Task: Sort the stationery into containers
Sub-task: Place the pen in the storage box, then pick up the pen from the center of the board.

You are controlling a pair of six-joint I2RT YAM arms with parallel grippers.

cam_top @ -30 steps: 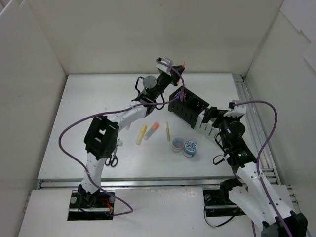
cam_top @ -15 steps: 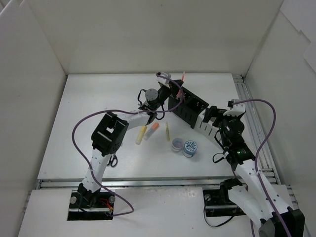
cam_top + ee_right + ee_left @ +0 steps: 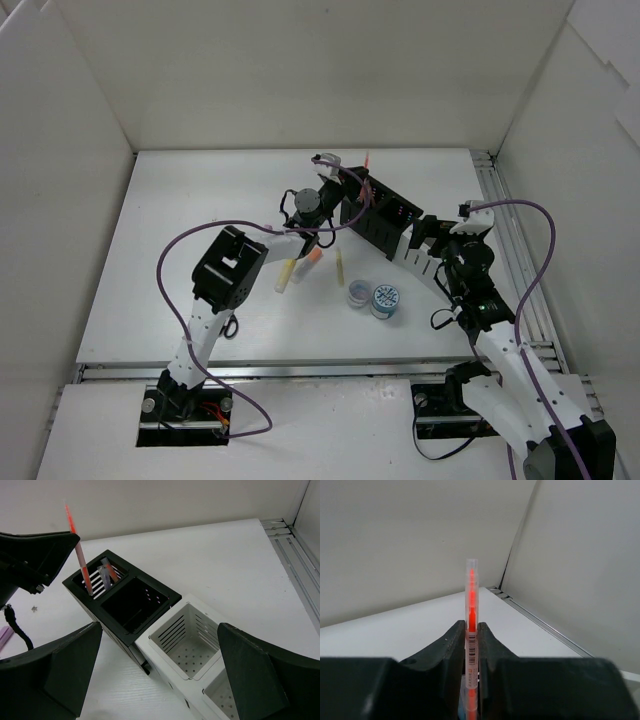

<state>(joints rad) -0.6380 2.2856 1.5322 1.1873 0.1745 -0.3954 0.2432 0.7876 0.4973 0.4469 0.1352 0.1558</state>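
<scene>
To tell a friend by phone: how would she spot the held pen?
On the table, find the black organizer beside the white one. Its compartment farther from the white one holds an orange pen, pinched by the left tool; unlike the pens beside it, it towers above the rim.

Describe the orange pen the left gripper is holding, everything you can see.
The orange pen is thin, with a clear plastic barrel, an orange-red core and a barcode label. It stands nearly upright, pinched in the left gripper, its lower end inside the end compartment of the black organizer, beside other pens. Its lower tip is hidden.
</scene>
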